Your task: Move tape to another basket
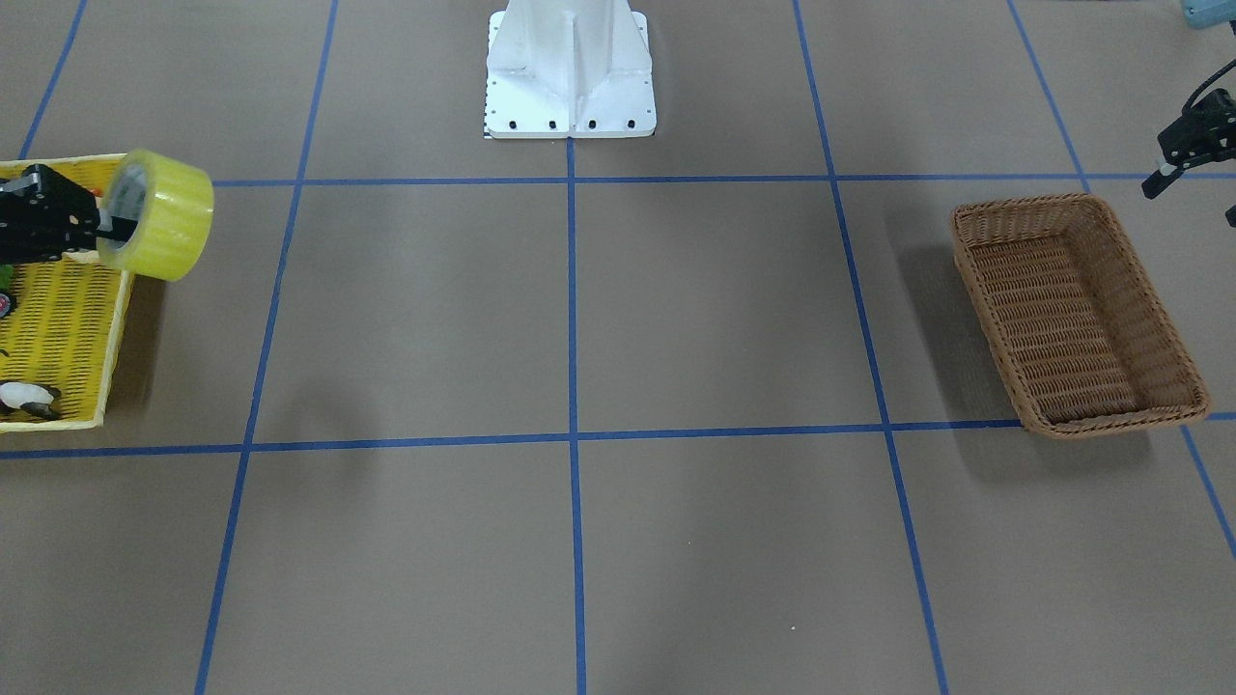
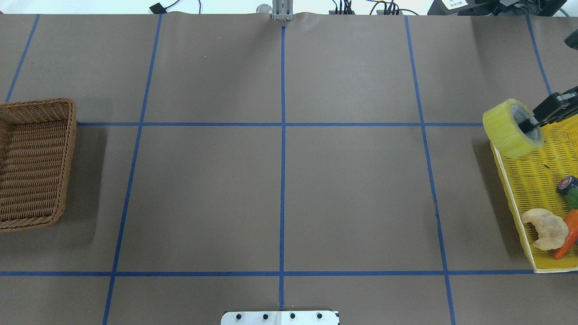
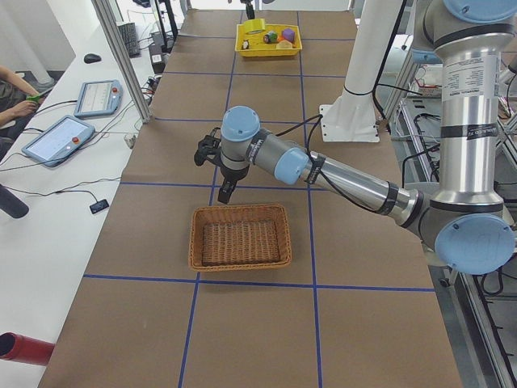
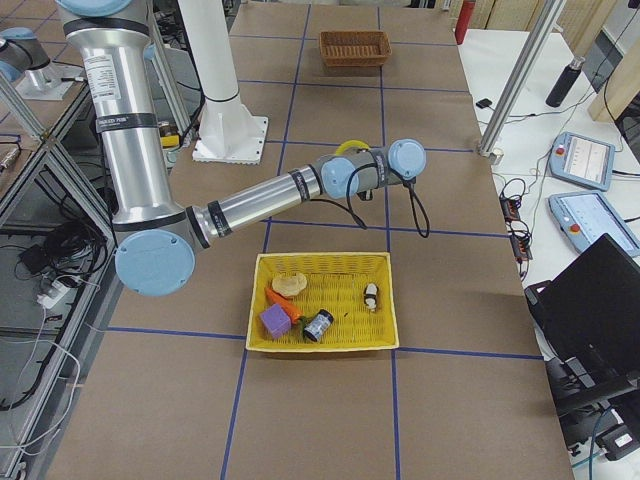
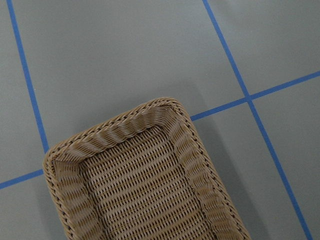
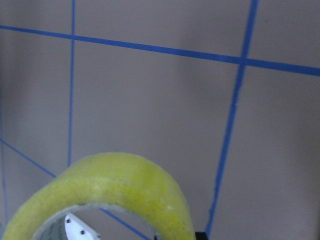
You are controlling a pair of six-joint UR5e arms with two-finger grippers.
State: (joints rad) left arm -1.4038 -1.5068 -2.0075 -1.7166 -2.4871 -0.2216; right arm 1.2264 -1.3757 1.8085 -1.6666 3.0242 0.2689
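The yellow tape roll hangs in the air over the far corner of the bright yellow basket. My right gripper is shut on the roll's wall, with one finger inside the core. The roll also shows in the overhead view with the right gripper, and fills the bottom of the right wrist view. The brown wicker basket lies empty on the other side of the table. My left gripper hovers open beside its far end; the left wrist view shows the basket's rim.
The yellow basket holds a croissant, a carrot, a purple block, a small jar and a black-and-white object. The white robot base stands at mid-table. Blue tape lines grid the brown table.
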